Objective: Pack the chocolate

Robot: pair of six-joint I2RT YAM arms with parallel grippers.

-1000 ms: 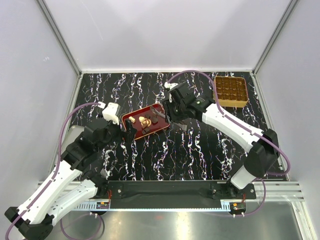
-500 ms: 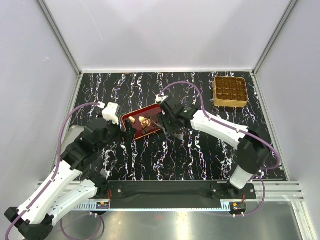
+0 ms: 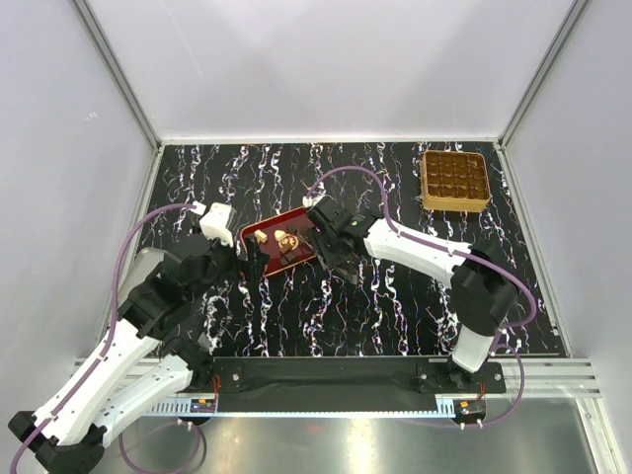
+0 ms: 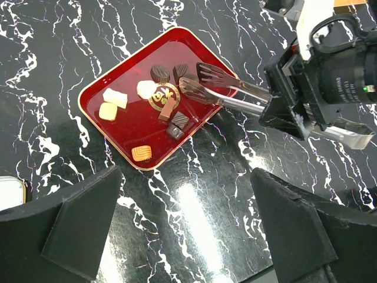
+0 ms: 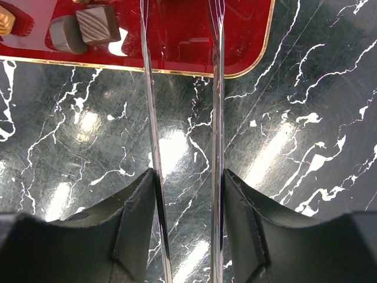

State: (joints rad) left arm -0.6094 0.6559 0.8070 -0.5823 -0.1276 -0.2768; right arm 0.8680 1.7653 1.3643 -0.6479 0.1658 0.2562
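The chocolate lies as several small lumps in a red tray (image 4: 121, 127): a cream lump (image 4: 115, 98), a dark lump (image 4: 159, 73) and a tan ridged lump (image 4: 141, 153) among them. My right gripper (image 5: 185, 200) is part open, holding metal tongs (image 4: 224, 94), one arm against each pad. The tongs' slotted tips are spread apart over the tray's right end beside a dark lump (image 4: 182, 71), with nothing between them. My left gripper (image 4: 185, 224) is open over bare table just short of the tray's near edge. In the top view the tray (image 3: 296, 259) lies between both grippers.
A square golden box (image 3: 455, 180) with a grid of compartments stands at the back right. A pale grey object (image 3: 148, 262) lies by the left arm near the table's left edge. White walls enclose the black marbled table.
My right arm has come down with the tongs, bringing their tips lower over the tray's right end. The left arm has hardly moved.
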